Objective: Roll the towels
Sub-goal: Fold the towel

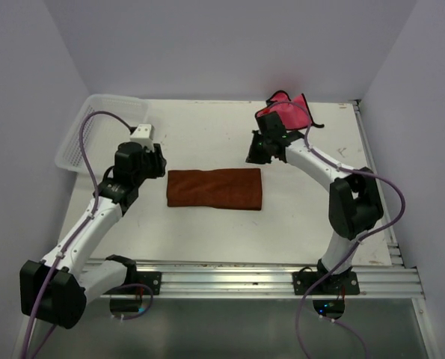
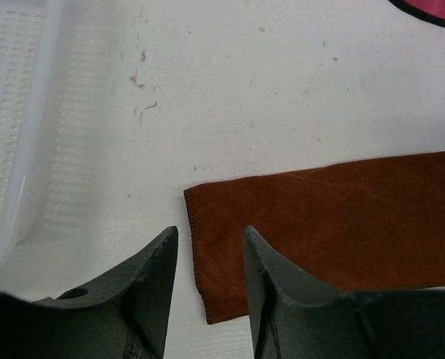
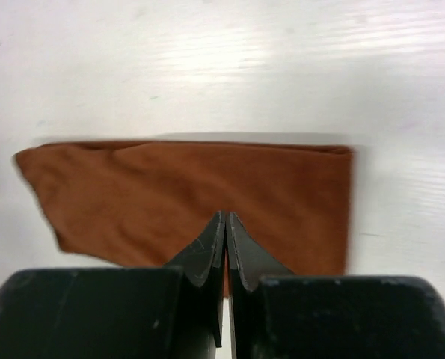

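White basket [image 1: 76, 142] far left; rust towel [image 1: 215, 188], pink towel [image 1: 283, 114] outside it.

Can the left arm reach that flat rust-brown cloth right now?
Probably yes. The left gripper is open by the left end of the rust-brown fuzzy towel, with only bare table between; the white mesh basket sits off to the side.

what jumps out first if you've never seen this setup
A rust-brown towel lies flat at the table's middle, between the two arms. A bright pink towel sits crumpled at the far edge, just beyond the right gripper, and a white mesh basket sits at the far left corner.
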You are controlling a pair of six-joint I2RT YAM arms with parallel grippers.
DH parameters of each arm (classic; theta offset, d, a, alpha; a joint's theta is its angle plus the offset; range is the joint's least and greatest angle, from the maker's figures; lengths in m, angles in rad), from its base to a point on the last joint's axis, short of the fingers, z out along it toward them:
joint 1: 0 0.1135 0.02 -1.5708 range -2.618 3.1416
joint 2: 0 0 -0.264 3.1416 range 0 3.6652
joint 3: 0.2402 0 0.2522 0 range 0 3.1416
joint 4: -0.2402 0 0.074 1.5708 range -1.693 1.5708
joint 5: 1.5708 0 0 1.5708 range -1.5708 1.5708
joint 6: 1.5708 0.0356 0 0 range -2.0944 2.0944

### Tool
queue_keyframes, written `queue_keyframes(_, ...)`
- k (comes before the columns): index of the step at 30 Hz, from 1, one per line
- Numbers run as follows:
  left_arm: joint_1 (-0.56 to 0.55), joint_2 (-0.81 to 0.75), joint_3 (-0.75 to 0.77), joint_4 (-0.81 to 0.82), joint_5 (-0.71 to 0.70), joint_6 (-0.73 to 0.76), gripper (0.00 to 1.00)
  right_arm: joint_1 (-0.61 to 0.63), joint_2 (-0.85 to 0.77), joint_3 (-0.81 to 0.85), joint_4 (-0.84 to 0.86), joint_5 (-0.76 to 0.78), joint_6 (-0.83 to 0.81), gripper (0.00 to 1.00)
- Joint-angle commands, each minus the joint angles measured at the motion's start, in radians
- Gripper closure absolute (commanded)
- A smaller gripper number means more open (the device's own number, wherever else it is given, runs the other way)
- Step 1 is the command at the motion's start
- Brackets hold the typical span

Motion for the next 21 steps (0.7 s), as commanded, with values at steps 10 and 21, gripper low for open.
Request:
queue_keyframes(10, -0.014, 0.267, 0.04, 0.14, 0.128, -0.188, 0.8, -0.092, 0.097, -0.063, 0.065, 0.034, -0.13, 1.0)
queue_keyframes(21, -0.017, 0.562, 0.067, 0.284, -0.016, -0.215, 1.0, -0.1, 0.201, -0.026, 0.067, 0.031, -0.165, 1.0)
